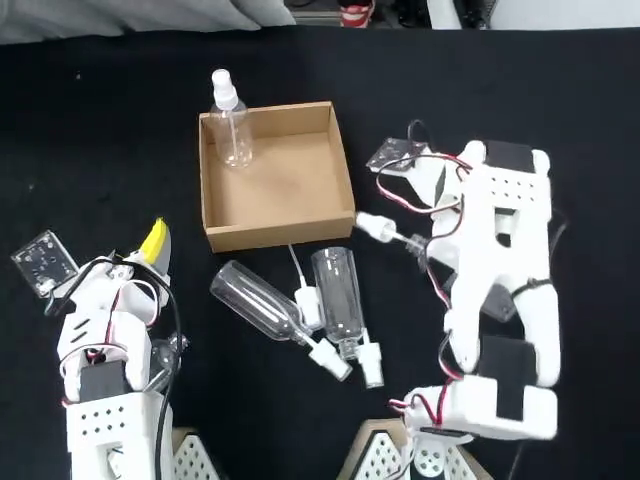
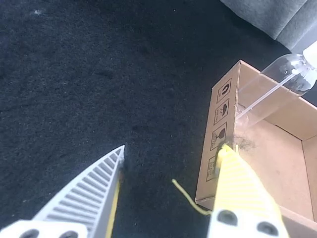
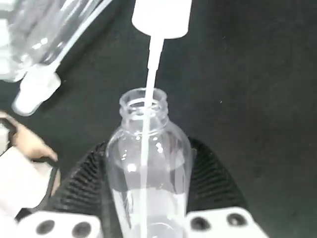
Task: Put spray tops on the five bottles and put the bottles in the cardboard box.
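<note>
A brown cardboard box [image 1: 320, 185] stands open at the middle back, with one capped spray bottle [image 1: 231, 125] in its far left corner. Two more bottles, both uncapped, lie on the black table in front of the box. My right gripper [image 3: 148, 166] is shut on a clear uncapped bottle [image 3: 148, 144]. A white spray top [image 3: 161, 17] hangs off that bottle's neck with its tube down inside it. From above, this spray top [image 1: 372, 227] sits by the box's right front corner. My left gripper [image 2: 172, 148] stands open and empty just left of the box [image 2: 220, 129].
A loose white spray top [image 1: 308, 300] with its tube lies between the two lying bottles. Another clear object [image 1: 166, 356] shows beside the left arm's body. The two arm bases stand at the table's front edge. Grey cloth lies along the back edge.
</note>
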Motion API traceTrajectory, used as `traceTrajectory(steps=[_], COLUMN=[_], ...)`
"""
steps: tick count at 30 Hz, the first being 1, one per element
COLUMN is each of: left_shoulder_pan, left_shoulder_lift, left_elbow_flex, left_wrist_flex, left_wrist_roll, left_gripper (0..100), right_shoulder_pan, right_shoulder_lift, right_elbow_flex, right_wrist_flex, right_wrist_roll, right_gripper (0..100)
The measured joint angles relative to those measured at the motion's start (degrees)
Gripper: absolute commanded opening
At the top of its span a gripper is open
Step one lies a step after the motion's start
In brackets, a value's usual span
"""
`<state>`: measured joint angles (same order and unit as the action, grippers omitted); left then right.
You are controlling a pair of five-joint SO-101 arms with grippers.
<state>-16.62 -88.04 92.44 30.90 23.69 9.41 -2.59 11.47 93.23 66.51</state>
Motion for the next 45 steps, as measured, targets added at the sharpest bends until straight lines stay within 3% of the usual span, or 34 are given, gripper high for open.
traceTrajectory(steps=[5, 17, 36, 45], left_shoulder_pan=[0.0, 0.0, 0.0, 0.0], left_shoulder_lift=[0.0, 0.0, 0.0, 0.0], left_elbow_flex=[0.0, 0.0, 0.0, 0.0], left_wrist_flex=[0.0, 0.0, 0.0, 0.0], left_wrist_roll=[0.0, 0.0, 0.0, 0.0], left_gripper=[28, 28, 28, 27], right_shoulder_pan=[0.0, -2.73, -2.81, -2.9], right_shoulder_lift=[-4.31, -6.51, -36.66, -43.87], right_elbow_flex=[0.0, 0.0, 2.29, 2.29], right_wrist_flex=[5.63, 5.89, 5.98, 5.98], right_wrist_roll=[0.79, 1.14, 1.14, -11.69], right_gripper=[1.4, 1.2, 1.4, 1.5])
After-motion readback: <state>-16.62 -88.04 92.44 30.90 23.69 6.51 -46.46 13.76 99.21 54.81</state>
